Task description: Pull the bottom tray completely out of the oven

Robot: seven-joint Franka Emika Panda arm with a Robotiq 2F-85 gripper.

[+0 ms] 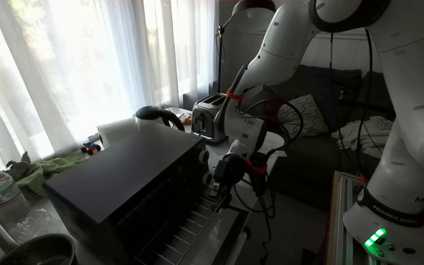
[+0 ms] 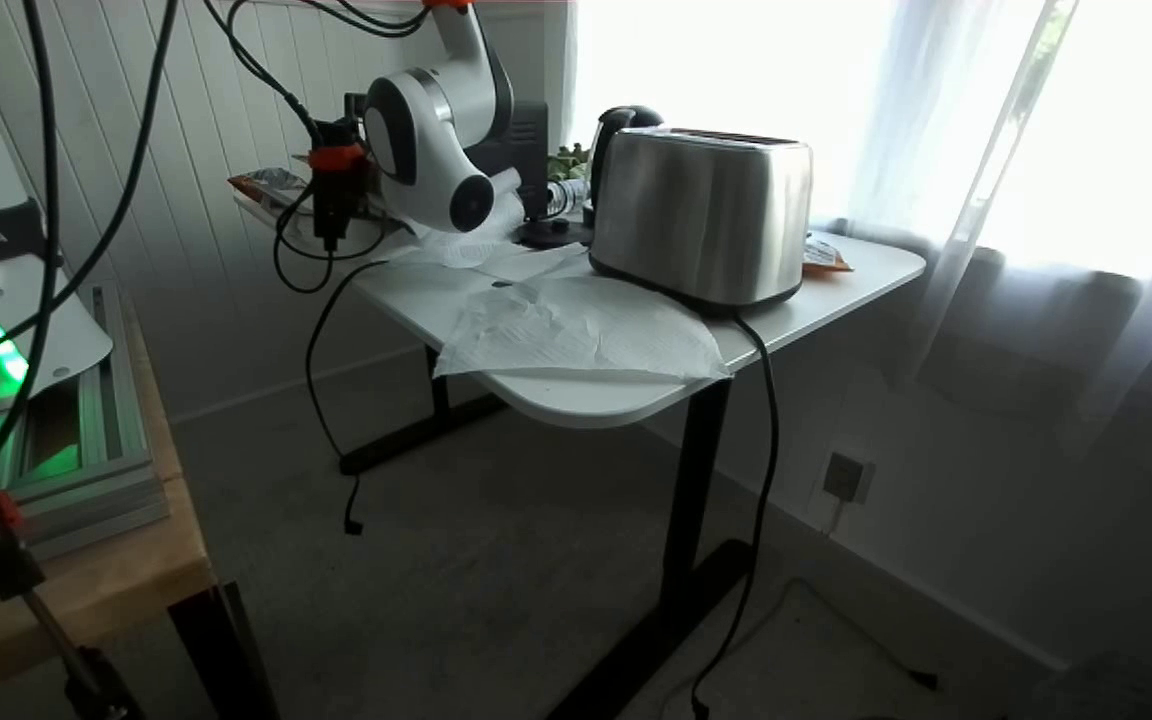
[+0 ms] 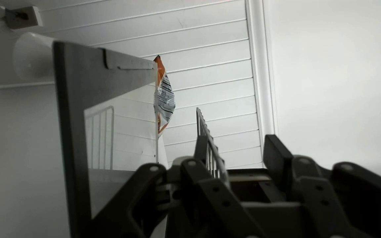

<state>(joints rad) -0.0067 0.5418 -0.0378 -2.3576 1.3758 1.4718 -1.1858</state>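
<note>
The black oven [image 1: 127, 165] stands on the table with its door folded down. It also shows in an exterior view [image 2: 521, 150], partly behind the arm. The bottom tray, a silvery wire rack with parallel bars [image 1: 197, 235], lies partly outside the oven opening above the door. My gripper [image 1: 219, 195] is at the tray's front edge near its corner on the knob side. In the wrist view my gripper [image 3: 238, 155] is open. The tray's rail [image 3: 215, 151] runs between the fingers, close to the left one, with a wide gap to the right one. Contact cannot be told.
The glass oven door [image 1: 212, 235] lies below the tray; its frame [image 3: 74, 99] shows in the wrist view. A silver toaster [image 2: 701, 215] stands beside the oven. A pot [image 1: 42, 250] and a bottle [image 1: 4, 195] are nearby. Cables hang from my wrist.
</note>
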